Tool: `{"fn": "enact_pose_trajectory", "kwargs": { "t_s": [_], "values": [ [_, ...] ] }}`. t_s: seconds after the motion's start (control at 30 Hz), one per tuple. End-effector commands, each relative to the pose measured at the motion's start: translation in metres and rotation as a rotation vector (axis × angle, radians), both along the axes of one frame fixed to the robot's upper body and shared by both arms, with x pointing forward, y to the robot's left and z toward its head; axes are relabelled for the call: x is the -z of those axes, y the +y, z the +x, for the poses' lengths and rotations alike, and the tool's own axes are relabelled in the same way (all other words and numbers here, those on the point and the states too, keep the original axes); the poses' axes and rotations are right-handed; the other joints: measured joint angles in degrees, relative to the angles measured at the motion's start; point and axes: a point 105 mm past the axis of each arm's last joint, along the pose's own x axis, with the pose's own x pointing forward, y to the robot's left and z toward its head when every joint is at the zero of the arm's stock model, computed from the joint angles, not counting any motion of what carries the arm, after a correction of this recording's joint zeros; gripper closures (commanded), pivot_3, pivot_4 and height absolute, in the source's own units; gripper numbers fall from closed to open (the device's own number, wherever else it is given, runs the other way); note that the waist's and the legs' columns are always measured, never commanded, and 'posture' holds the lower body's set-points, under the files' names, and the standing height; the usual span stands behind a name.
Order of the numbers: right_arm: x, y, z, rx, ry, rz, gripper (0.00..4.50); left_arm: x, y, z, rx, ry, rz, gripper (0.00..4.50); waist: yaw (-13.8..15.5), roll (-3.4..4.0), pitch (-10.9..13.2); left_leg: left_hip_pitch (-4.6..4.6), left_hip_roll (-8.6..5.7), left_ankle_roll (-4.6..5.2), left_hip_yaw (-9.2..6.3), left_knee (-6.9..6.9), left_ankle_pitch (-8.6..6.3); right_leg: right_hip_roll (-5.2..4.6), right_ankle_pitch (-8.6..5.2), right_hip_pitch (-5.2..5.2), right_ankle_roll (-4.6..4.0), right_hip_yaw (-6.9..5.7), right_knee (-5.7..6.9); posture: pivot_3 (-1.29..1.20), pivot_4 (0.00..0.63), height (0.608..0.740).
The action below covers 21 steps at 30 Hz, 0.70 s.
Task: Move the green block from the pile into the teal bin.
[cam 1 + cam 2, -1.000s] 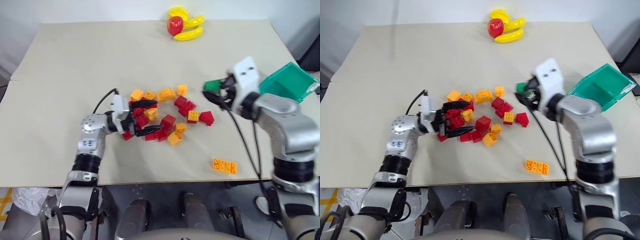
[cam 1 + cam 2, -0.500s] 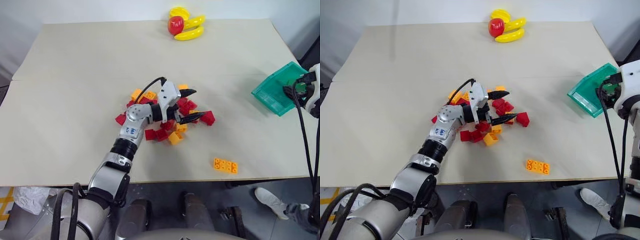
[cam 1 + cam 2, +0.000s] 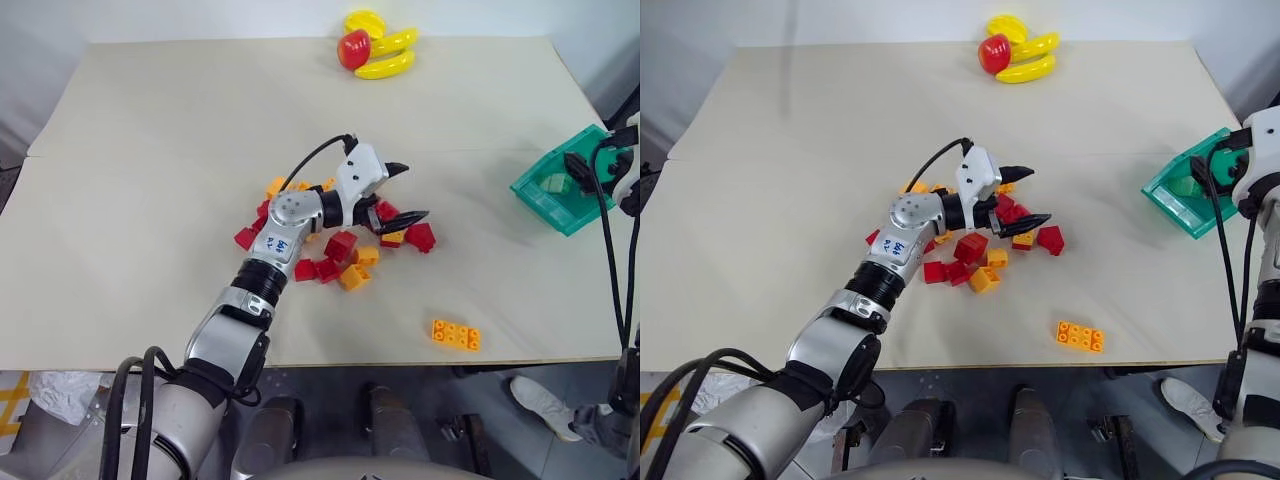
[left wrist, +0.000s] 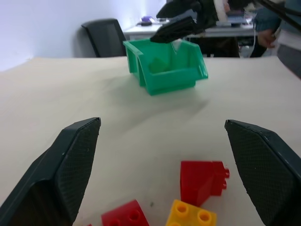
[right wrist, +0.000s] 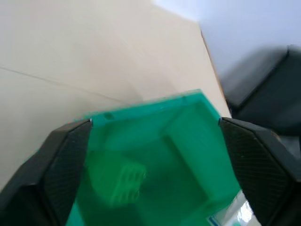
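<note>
Green block (image 5: 123, 182) now dropped into teal bin (image 5: 197, 141), beneath spread-open right gripper (image 5: 155, 188)

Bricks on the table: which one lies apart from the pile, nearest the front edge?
The flat orange plate, alone near the table's front edge, well clear of the red and orange-yellow pile. It is long, flat and studded, not blocky.

1. Left arm: stretched forward toward the middle, wrist bent to the right; left gripper (image 3: 397, 192) nearly level, its two black fingers (image 3: 396, 168) spread wide, holding nothing.
2. Right arm: reaches out at the far right; right gripper (image 5: 150, 155) with fingers (image 5: 51, 165) wide apart, empty.
</note>
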Motion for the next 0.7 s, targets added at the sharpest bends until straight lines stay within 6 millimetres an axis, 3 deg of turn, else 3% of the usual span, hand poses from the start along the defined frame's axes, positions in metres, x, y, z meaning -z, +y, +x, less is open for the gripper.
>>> {"fn": "enact_pose_trajectory", "kwargs": {
  "t_s": [0.03,0.17,0.27,0.37,0.5,0.7],
  "values": [
    [-0.012,0.053,-0.023,-0.206,-0.013,0.025,0.01,-0.009,0.022,0.000,-0.012,0.024,-0.041,0.00,0.0,0.01,0.0,-0.02,0.04,0.00,-0.06,-0.01,0.00,0.02,0.00,0.00,0.00,-0.04,0.00,0.00,0.150,0.740],
    [0.020,0.103,-0.057,-0.408,0.127,-0.006,0.01,-0.004,0.052,0.000,-0.035,0.105,-0.050,0.00,0.0,0.05,0.0,-0.01,0.05,-0.02,-0.47,0.08,-0.01,0.06,0.02,0.00,-0.02,-0.02,0.06,0.00,0.150,0.740],
    [0.056,0.136,-0.090,-0.615,0.246,0.020,0.01,0.001,0.106,0.000,-0.094,0.177,-0.038,0.00,0.1,0.04,0.0,-0.03,0.01,-0.01,-0.63,0.17,-0.01,0.06,0.06,0.04,-0.01,-0.02,0.09,0.00,0.150,0.740],
    [0.067,0.143,-0.104,-0.705,0.264,0.038,0.01,0.004,0.147,-0.009,-0.127,0.169,0.006,0.00,-0.2,0.05,0.0,0.01,-0.02,-0.01,-0.57,0.22,-0.01,0.06,0.09,0.04,-0.03,0.06,0.18,0.00,0.150,0.740],
    [0.083,0.137,-0.115,-0.765,0.283,0.008,0.01,0.011,0.212,-0.019,-0.239,0.215,0.042,0.00,-0.1,0.05,0.0,0.08,0.01,0.01,-0.56,0.27,0.00,0.05,0.14,0.10,-0.02,0.11,0.23,0.00,0.150,0.740],
    [0.089,0.133,-0.110,-0.782,0.245,0.009,0.01,0.018,0.261,-0.033,-0.359,0.179,0.052,0.00,0.1,0.04,0.0,0.09,0.08,0.01,-0.62,0.44,0.00,0.00,0.15,0.15,-0.05,0.11,0.34,0.00,0.150,0.740]
  ]
}}
